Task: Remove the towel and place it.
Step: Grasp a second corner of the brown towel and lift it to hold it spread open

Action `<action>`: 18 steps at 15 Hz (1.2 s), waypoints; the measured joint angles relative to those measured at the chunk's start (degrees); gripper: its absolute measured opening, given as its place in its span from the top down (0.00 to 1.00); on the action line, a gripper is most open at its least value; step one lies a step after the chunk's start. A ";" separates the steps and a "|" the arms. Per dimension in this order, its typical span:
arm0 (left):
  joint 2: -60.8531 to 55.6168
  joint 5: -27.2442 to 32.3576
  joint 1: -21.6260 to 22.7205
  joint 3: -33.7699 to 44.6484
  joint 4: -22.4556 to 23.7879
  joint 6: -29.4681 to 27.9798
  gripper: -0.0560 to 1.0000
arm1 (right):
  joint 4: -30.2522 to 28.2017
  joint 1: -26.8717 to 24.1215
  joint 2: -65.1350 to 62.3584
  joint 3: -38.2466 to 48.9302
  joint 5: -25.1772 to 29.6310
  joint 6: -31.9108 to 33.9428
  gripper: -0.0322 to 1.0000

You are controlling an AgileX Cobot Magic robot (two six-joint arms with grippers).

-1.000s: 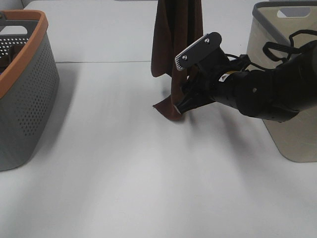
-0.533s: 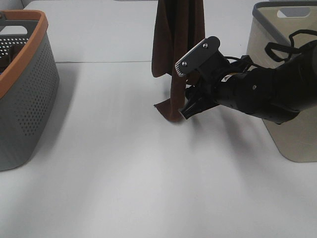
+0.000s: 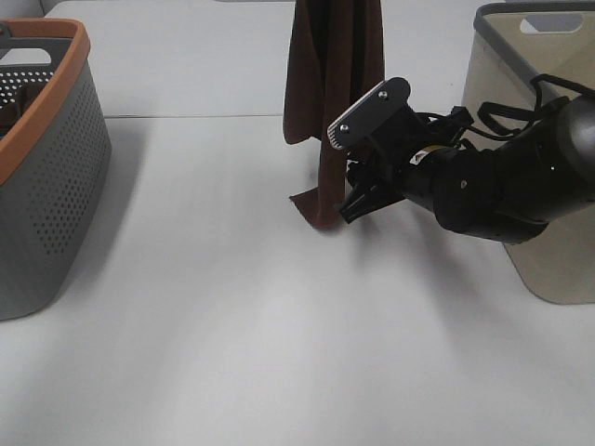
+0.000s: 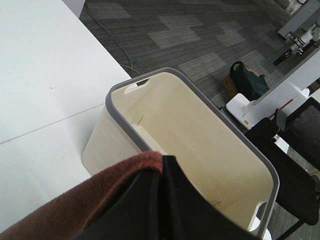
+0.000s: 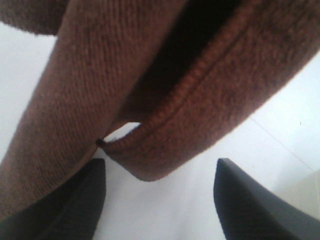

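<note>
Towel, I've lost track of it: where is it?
Exterior high view: the towel hangs top centre, its lower corner reaching the table, right pincer beside it, beige basket further right.

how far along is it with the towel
Done: the dark brown soft cloth towel hangs lifted, pinched in the shut left gripper. In hand: the open right gripper sits at its lower hem, not yet gripping. Left: placing it anywhere.

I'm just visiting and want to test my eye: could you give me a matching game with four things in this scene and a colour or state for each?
Things:
1. towel
2. perforated basket
3. smooth basket
4. right pincer

Colours or states:
A. grey rim
B. open
C. orange rim
D. hanging, dark brown

Pairs: 1-D, 2-C, 3-A, 4-B.
</note>
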 joint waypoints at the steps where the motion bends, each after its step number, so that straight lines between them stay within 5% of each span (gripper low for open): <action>1: 0.00 0.00 0.00 0.00 0.00 0.00 0.95 | -2.06 0.00 0.00 0.00 -0.80 2.35 0.38; 6: 0.00 0.00 0.00 0.00 0.00 0.00 0.95 | -3.15 0.00 0.86 -4.07 -2.35 7.51 0.40; 16: 0.00 -2.12 0.00 0.00 2.06 0.17 0.95 | 6.25 0.00 0.97 -6.13 4.87 1.60 0.96; 18: 0.00 -2.64 0.00 0.00 4.41 0.17 0.95 | 9.97 0.00 0.74 -6.13 6.07 -0.69 0.97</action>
